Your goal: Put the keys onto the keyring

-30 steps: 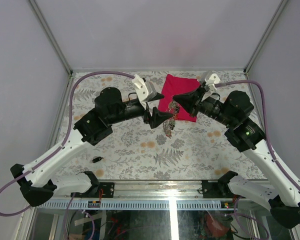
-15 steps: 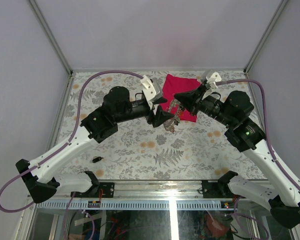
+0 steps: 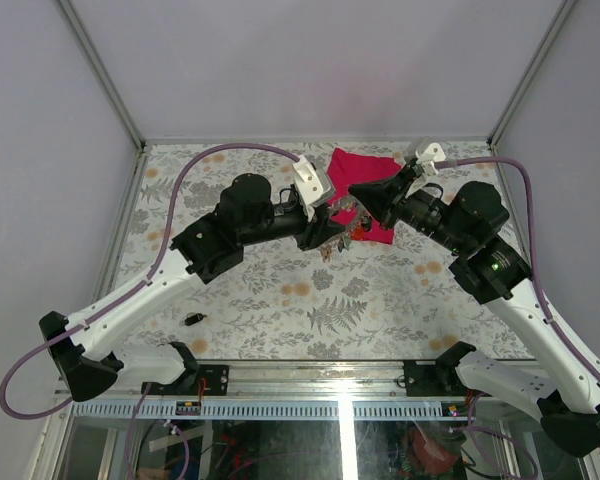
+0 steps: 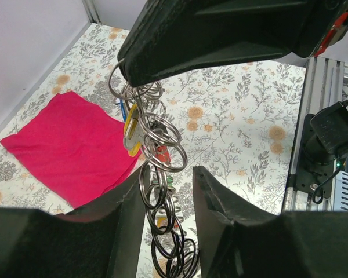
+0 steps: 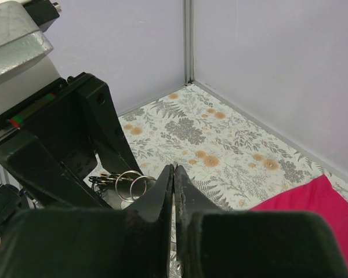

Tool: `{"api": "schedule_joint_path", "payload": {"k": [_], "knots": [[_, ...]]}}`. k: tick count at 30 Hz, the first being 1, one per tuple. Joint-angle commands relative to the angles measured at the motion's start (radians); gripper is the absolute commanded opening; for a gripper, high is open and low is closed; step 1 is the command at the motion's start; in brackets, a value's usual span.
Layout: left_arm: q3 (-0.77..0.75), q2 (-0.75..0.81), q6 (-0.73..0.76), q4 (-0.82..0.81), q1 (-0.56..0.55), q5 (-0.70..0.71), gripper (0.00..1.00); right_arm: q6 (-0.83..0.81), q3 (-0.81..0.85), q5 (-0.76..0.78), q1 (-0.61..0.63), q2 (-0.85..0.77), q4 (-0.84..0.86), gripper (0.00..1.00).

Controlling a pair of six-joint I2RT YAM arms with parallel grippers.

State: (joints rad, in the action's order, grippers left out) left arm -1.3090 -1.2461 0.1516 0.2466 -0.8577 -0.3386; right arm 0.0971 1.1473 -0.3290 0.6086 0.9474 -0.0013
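While I look down on the flowery counter [image 3: 280, 300], a red cloth [image 3: 365, 170] lies flat at its far side. My right gripper [image 3: 358, 193] is pinched closed on the top of the keyring [image 4: 160, 141], a dangling string of metal rings, and hides where it grips. My left gripper [image 4: 168, 182] has its jaws apart, one each side of the rings. The keys [image 4: 131, 128] hang among them. One small black thing [image 3: 192, 319] lies well apart.

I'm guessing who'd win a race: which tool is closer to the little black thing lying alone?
Left. The left tool hangs beyond and right of the small black object; the right tool is farther still, by the red cloth.
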Motion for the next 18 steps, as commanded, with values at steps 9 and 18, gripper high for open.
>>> {"api": "schedule_joint_path", "payload": {"k": [9, 18], "knots": [[0.021, 0.008, 0.022, -0.003, -0.007, 0.014, 0.21, 0.010, 0.041, 0.068, 0.004, -0.033, 0.121, 0.00], [0.012, 0.005, 0.027, 0.000, -0.009, 0.017, 0.00, 0.010, 0.036, 0.079, 0.004, -0.038, 0.112, 0.00]]}}
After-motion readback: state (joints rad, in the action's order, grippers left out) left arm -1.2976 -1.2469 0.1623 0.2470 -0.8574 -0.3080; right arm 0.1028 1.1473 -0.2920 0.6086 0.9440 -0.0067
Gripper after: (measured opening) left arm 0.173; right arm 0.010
